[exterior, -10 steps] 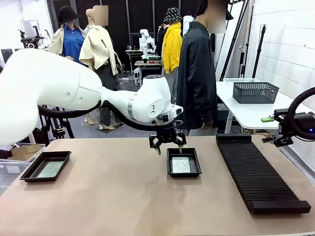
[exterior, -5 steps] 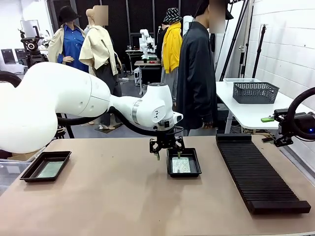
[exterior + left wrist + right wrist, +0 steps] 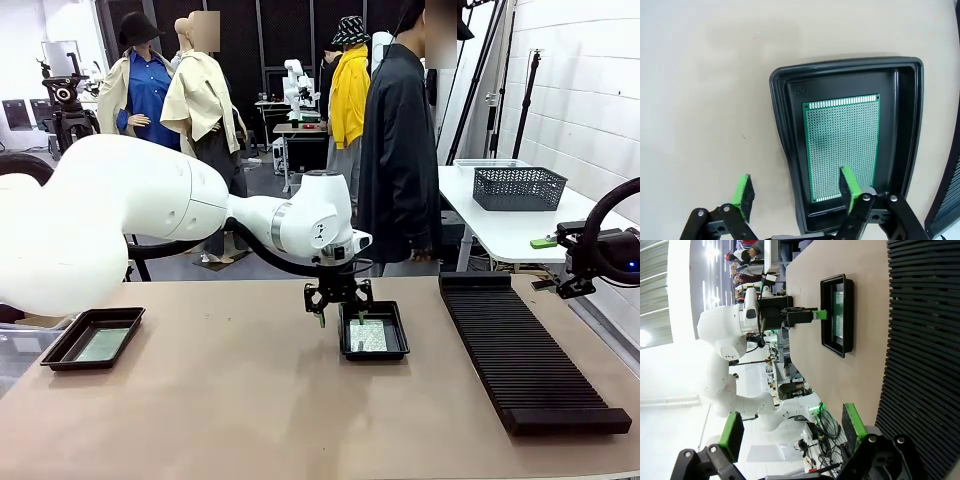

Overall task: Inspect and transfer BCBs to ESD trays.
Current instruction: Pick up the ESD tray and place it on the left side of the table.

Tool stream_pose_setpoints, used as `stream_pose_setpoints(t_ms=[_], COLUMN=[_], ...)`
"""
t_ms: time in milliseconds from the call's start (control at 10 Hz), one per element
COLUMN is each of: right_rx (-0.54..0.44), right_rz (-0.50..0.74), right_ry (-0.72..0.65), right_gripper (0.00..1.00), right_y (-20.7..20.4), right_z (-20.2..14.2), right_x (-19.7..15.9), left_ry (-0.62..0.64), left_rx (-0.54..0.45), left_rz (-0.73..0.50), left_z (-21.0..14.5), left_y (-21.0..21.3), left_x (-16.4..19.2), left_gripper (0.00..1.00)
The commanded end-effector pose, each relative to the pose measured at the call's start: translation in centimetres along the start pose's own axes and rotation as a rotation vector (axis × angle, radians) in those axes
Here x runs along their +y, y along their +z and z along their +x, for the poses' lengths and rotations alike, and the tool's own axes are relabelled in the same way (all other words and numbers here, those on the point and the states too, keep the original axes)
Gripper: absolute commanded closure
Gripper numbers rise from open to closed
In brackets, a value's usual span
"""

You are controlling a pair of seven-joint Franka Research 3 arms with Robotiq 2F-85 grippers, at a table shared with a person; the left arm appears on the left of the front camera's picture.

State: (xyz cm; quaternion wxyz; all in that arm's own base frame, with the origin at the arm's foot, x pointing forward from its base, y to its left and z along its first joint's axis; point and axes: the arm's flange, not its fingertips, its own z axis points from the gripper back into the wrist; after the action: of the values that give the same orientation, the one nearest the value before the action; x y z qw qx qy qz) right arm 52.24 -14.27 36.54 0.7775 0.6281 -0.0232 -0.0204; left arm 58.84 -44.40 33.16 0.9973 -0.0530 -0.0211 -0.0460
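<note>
Green board, the BCB (image 3: 842, 145), lies flat in the centre ESD tray (image 3: 373, 352). Your left gripper (image 3: 337, 310) has sunk lower over the tray's 9 o'clock rim, jaws apart, one finger inside, one outside. Expect a pick next. A second BCB (image 3: 101, 344) sits in the tray (image 3: 60, 350) at 9 o'clock. Your right gripper (image 3: 790, 432) hangs spread and empty at 3 o'clock.

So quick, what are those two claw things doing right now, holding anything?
Left gripper: open, holding nothing, straddling the tray rim above the BCB.
Right gripper: open, empty.
</note>
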Motion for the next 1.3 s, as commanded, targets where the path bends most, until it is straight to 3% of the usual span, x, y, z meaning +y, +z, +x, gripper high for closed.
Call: stream_pose_setpoints(t_ms=[0,300,800,900,1000,1200], right_rx=[-0.012,-0.012,-0.012,-0.012,-0.012,-0.012], right_rz=[-0.011,-0.011,-0.011,-0.011,-0.011,-0.011], right_ry=[-0.002,-0.002,-0.002,-0.002,-0.002,-0.002], right_gripper=[0.0,0.0,0.0,0.0,0.0,0.0], right_y=[-0.3,-0.3,-0.3,-0.3,-0.3,-0.3], right_z=[-0.4,-0.4,-0.4,-0.4,-0.4,-0.4], right_x=[0.1,0.1,0.1,0.1,0.1,0.1], left_ry=[-0.035,-0.02,0.001,-0.044,0.001,0.001], left_rx=[0.014,0.043,0.095,0.167,0.065,0.065], left_rz=[0.013,0.002,-0.06,-0.052,-0.031,-0.031], left_z=[0.8,1.2,1.8,1.5,1.2,1.2], left_y=[0.3,0.3,-0.6,-0.6,-0.4,-0.4], left_x=[0.0,0.3,1.3,1.4,1.0,1.0], left_gripper=[0.42,0.99,1.0,1.0,1.0,1.0])
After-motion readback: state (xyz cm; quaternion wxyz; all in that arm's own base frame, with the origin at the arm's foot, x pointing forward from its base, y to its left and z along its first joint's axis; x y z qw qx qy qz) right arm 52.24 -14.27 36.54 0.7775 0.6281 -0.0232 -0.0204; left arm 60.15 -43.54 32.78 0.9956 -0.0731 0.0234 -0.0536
